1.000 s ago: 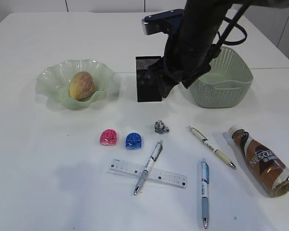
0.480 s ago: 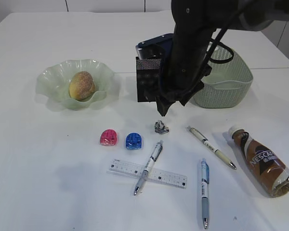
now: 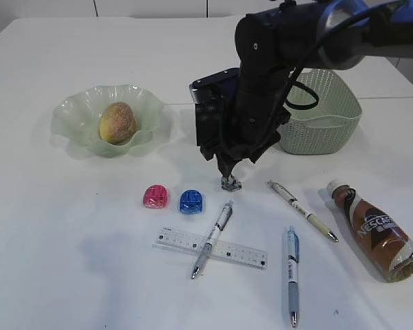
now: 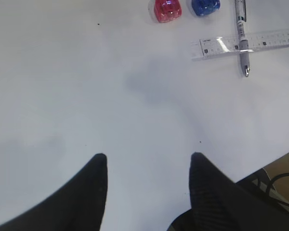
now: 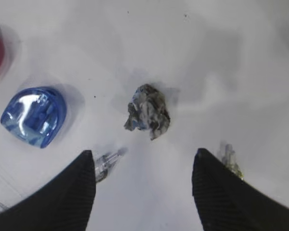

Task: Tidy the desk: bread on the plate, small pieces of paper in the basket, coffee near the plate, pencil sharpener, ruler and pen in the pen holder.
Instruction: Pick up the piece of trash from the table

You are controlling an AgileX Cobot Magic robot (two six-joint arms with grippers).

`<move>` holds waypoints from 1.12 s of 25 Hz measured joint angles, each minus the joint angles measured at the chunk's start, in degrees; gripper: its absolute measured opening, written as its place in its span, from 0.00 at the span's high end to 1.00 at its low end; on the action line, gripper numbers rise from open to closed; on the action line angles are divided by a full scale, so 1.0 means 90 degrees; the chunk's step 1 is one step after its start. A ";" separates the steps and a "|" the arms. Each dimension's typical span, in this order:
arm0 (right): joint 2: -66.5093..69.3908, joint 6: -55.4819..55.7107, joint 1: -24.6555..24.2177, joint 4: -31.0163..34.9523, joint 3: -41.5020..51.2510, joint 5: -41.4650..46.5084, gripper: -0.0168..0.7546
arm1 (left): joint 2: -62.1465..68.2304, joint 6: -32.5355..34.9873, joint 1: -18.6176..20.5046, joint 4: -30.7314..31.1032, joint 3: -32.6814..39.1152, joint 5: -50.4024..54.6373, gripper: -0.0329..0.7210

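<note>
A crumpled piece of paper (image 3: 230, 183) (image 5: 148, 111) lies on the white table. My right gripper (image 3: 226, 168) (image 5: 144, 154) hangs open just above it, a finger on either side and nothing between them. Bread (image 3: 117, 122) sits in the green plate (image 3: 72, 110). The black pen holder (image 3: 205, 118) is partly hidden behind the right arm. Pink (image 3: 155, 196) and blue (image 3: 191, 201) pencil sharpeners, a ruler (image 3: 224, 250), three pens (image 3: 212, 238) (image 3: 303, 210) (image 3: 292, 275) and the coffee bottle (image 3: 376, 230) lie in front. My left gripper (image 4: 149, 156) is open over bare table.
The green basket (image 3: 327, 117) stands at the back right, just behind the right arm. One pen lies across the ruler (image 4: 243, 44). A table corner shows at the lower right of the left wrist view.
The right arm has swung from in front of the basket and pen holder, forward and down, until its open fingers are just over the crumpled paper. Nothing on the table has moved.
</note>
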 joint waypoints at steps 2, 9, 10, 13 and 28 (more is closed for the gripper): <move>0.0100 0.0000 0.0000 0.0000 0.0000 -0.0119 0.33 | 0.0000 0.0000 0.0000 0.0000 0.0000 0.0011 0.45; 0.0310 0.0011 0.0000 0.0004 0.0000 -0.0584 0.33 | 0.0000 0.0000 0.0000 0.0000 0.0000 0.0036 0.45; 0.0326 0.0011 0.0000 0.0004 0.0000 -0.0658 0.33 | 0.0000 0.0000 0.0000 0.0000 0.0000 0.0050 0.45; 0.0350 0.0011 0.0000 0.0004 0.0000 -0.0740 0.33 | 0.0000 0.0000 0.0000 0.0000 0.0000 0.0060 0.45; 0.0584 0.0035 0.0000 0.0004 0.0000 -0.0997 0.42 | 0.0000 0.0000 0.0000 0.0000 0.0000 0.0110 0.45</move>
